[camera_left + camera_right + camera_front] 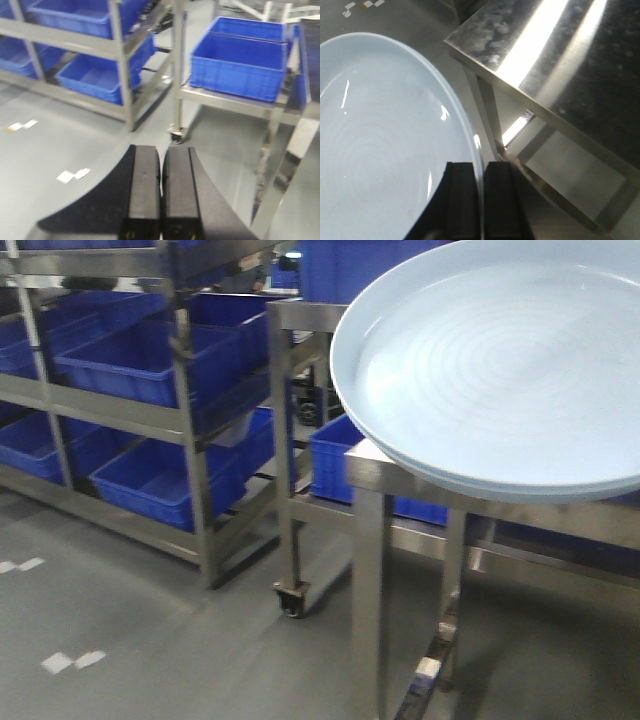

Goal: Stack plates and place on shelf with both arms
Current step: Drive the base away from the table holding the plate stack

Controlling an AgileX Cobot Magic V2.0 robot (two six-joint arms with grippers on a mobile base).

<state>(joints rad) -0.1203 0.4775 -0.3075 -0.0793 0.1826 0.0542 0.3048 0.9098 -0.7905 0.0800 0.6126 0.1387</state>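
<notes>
A pale blue-white glossy plate [500, 360] fills the upper right of the front view, held tilted in the air above the corner of a steel shelf frame [368, 472]. In the right wrist view my right gripper [481, 165] is shut on the rim of this plate [380, 140], one finger over the inside and the other outside. I cannot tell whether a second plate lies under it. My left gripper [161, 147] hangs above the grey floor, shut with nothing between its fingers. Neither gripper shows in the front view.
Steel racks holding blue bins [130, 360] stand at the left. A wheeled steel cart [292, 595] carries another blue bin [240, 65]. The shiny steel shelf top [560, 60] lies to the right of the held plate. White tape marks [70, 661] dot the floor.
</notes>
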